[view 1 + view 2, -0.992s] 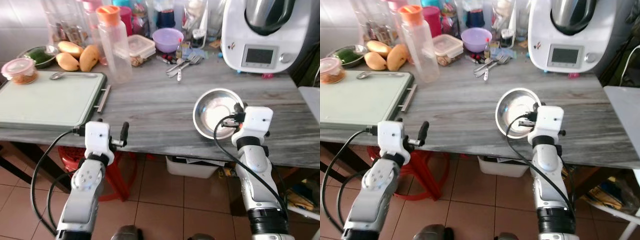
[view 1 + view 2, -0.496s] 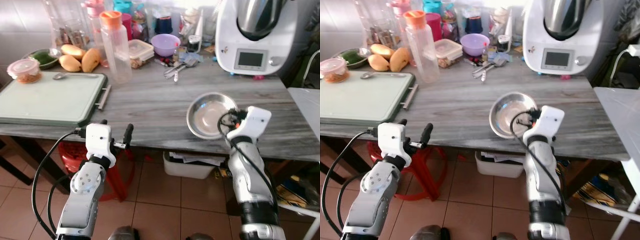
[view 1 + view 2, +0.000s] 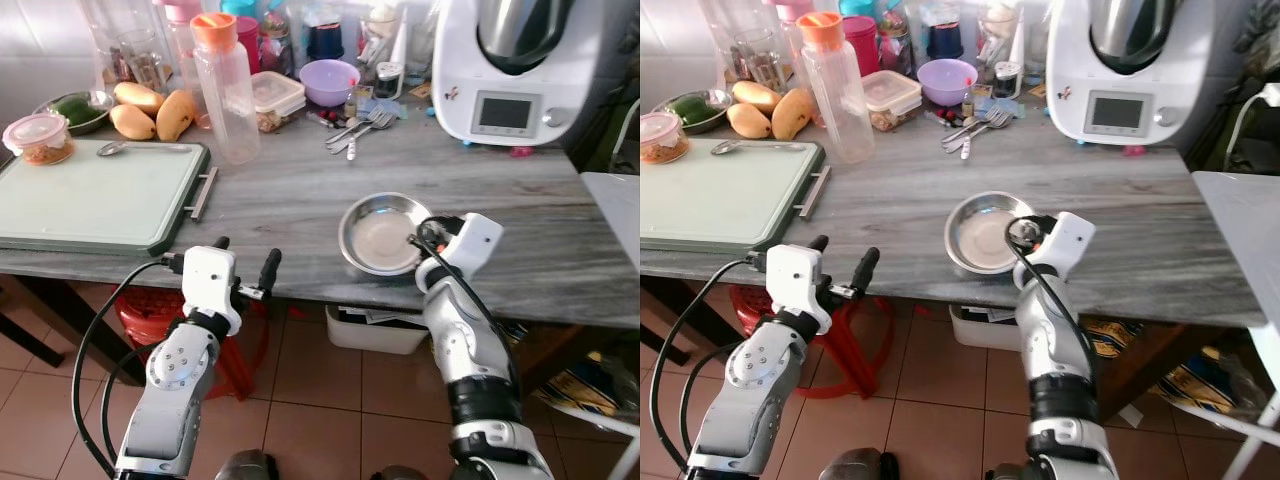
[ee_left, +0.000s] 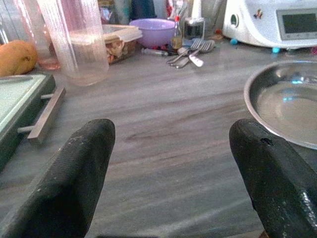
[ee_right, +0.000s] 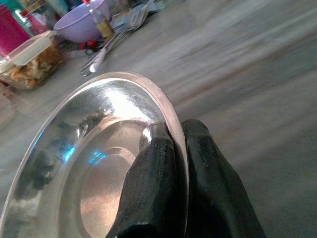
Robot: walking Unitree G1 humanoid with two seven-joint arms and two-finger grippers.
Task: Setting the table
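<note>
Dragged leftward, steel bowl (image 3: 381,234) is held by right pincer (image 5: 174,148) fingertips.

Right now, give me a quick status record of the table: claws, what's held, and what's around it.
right claw: shut on the rim of the metal bowl, one finger inside, one outside
metal bowl: on the grey table, near its front edge
left claw: open, holding nothing, at the front edge of the table
tray: to the robot's left, with a spoon at its far edge
forks: far side, beside the purple bowl
plastic bottle: upright, past the tray's handle
kitchen machine: far right corner
</note>
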